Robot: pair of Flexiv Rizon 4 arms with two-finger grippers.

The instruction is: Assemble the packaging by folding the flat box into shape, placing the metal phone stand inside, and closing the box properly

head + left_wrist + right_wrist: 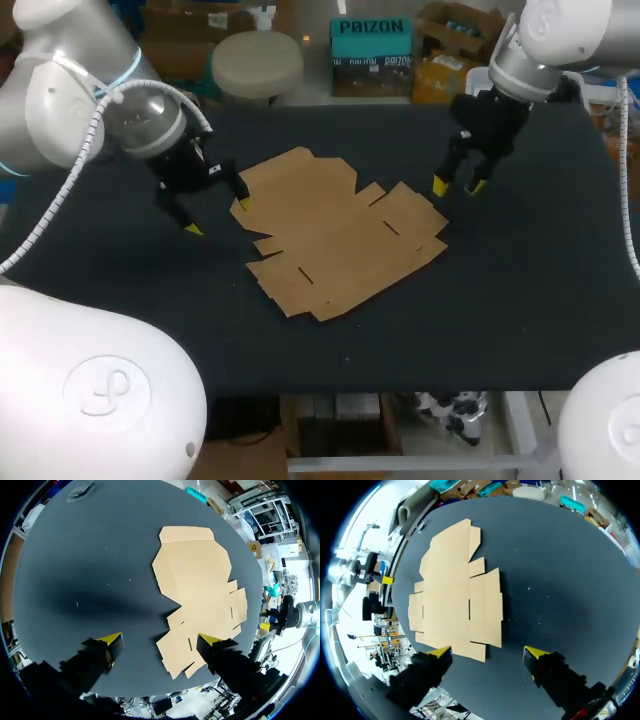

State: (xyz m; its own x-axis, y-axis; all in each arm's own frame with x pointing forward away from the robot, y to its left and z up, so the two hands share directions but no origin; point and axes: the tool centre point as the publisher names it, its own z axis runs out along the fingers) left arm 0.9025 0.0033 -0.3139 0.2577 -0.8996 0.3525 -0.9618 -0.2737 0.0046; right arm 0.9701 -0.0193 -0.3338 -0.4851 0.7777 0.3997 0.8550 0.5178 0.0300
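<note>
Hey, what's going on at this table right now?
A cardboard box lies flat and unfolded on the black table. The left gripper is at the box's left edge and the right gripper is near its right end. Both have their fingers open and hold nothing. No fold has been made yet, and no phone stand is in view.

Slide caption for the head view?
Flat cardboard box lies unfolded on the dark table, left gripper and right gripper open beside it.
</note>
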